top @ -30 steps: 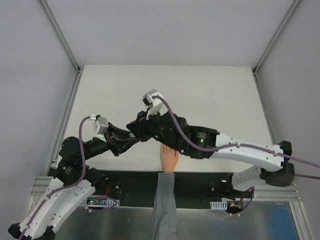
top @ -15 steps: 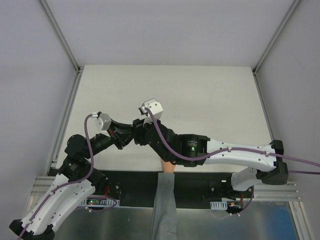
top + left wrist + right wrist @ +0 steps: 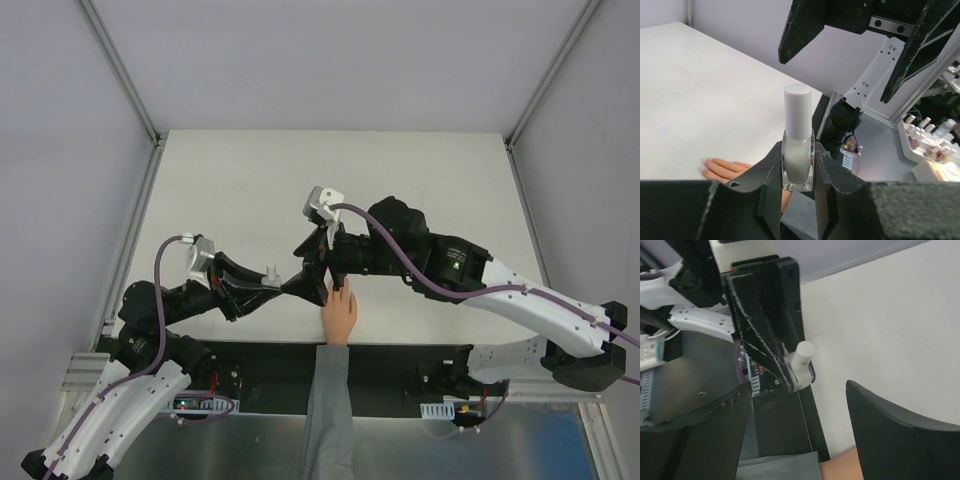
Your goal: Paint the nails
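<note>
The left claw [image 3: 798,167] is clamped on the polish bottle [image 3: 798,131]; the right claw [image 3: 799,385] has just spread wide, facing the bottle's cap; the nails [image 3: 704,171] lie on the counter [image 3: 700,100] below the bottle; probably the uncapping comes next.

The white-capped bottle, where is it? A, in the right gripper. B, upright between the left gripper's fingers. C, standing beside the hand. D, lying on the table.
B: the left wrist view shows the bottle upright, pinched in the left gripper; the right gripper is open and empty.
</note>
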